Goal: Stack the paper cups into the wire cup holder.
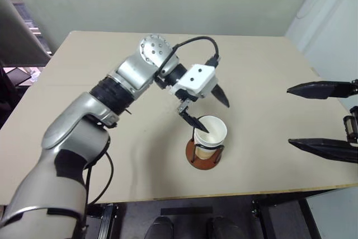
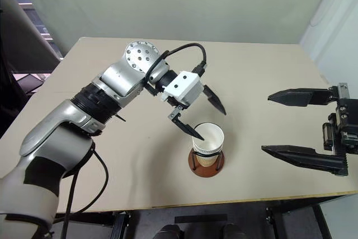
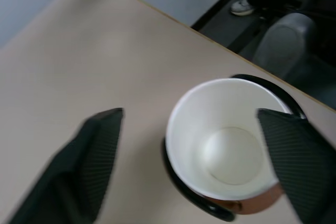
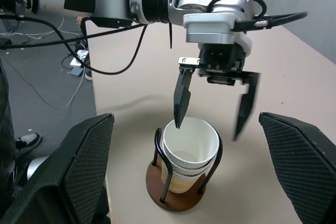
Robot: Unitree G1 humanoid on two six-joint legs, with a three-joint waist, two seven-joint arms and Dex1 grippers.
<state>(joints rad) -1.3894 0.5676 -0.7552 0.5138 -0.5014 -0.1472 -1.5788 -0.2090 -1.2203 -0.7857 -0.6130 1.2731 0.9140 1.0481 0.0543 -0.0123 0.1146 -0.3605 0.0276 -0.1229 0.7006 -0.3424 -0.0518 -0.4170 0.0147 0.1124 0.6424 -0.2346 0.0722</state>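
Item 1: tan-yellow paper cups (image 4: 190,153), white inside with rolled rims, nested as one stack in the black wire cup holder (image 4: 178,182) on its round reddish-brown disc base, near the beige table's (image 1: 84,93) front edge.

Item 2: left gripper (image 2: 205,117), released, fingers spread wide, poised just above the top rim at the stack's 11 o'clock; one fingertip overlaps the rim, probably from just letting a cup go.

Item 3: right gripper (image 2: 285,124), open, parked well apart at 3 o'clock, holding nothing.
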